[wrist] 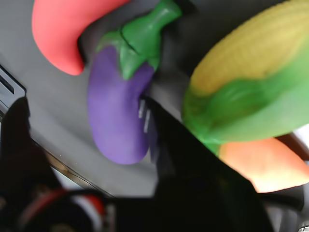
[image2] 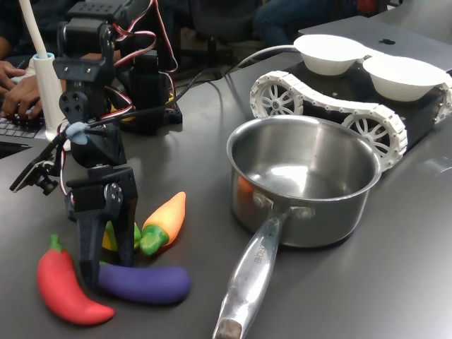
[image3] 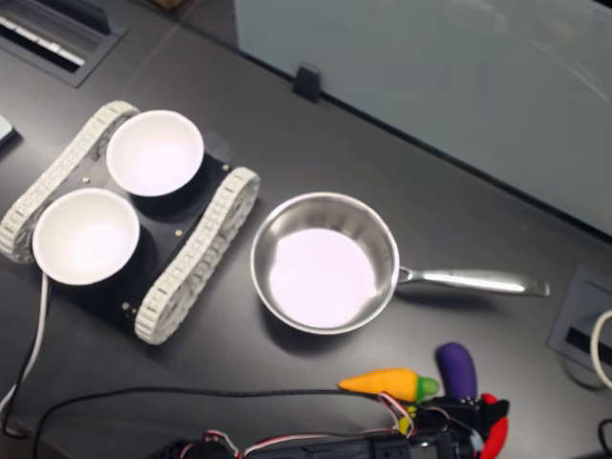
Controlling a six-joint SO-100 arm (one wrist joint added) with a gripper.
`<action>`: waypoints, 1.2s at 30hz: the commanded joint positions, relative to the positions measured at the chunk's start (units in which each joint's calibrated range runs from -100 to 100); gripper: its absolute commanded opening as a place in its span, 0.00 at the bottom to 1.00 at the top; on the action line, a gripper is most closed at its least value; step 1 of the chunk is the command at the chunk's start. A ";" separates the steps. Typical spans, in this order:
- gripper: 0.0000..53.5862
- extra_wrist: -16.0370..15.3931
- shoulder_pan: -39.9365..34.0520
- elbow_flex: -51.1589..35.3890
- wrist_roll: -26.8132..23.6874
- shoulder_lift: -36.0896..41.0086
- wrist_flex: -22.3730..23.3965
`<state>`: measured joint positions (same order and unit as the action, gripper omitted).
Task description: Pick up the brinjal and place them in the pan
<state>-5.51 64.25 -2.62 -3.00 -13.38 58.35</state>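
The purple brinjal [wrist: 118,113] with its green cap lies on the dark table, in front of the arm in the first exterior view [image2: 148,284] and below the pan handle in the second exterior view [image3: 458,368]. My gripper [wrist: 84,106] is open and lowered over the brinjal's stem end [image2: 106,265], one black finger [wrist: 183,159] against the brinjal's side, the other [wrist: 19,140] apart from it. The steel pan [image2: 318,219] stands empty to the first exterior view's right, its long handle [image3: 473,280] pointing toward the second exterior view's right.
A red chili [image2: 63,289], an orange carrot [image2: 166,220] and a corn cob [wrist: 256,72] crowd around the brinjal. A tracked vehicle [image2: 332,106] carrying two white bowls [image2: 332,53] [image2: 406,74] stands behind the pan. A person's hands [image2: 14,85] rest on a keyboard at the first exterior view's far left.
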 commanded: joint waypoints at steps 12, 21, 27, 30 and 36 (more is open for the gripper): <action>0.61 -1.38 -3.01 -4.87 1.51 0.01 4.63; 0.58 -1.47 -1.29 -12.87 1.56 -5.38 8.39; 0.57 -2.14 0.78 -19.59 1.47 -9.86 10.95; 0.56 -2.22 1.46 -21.14 1.61 -10.78 11.12; 0.53 -2.22 2.15 -23.41 1.86 -12.13 11.88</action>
<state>-7.35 64.58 -21.36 -1.68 -26.35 68.64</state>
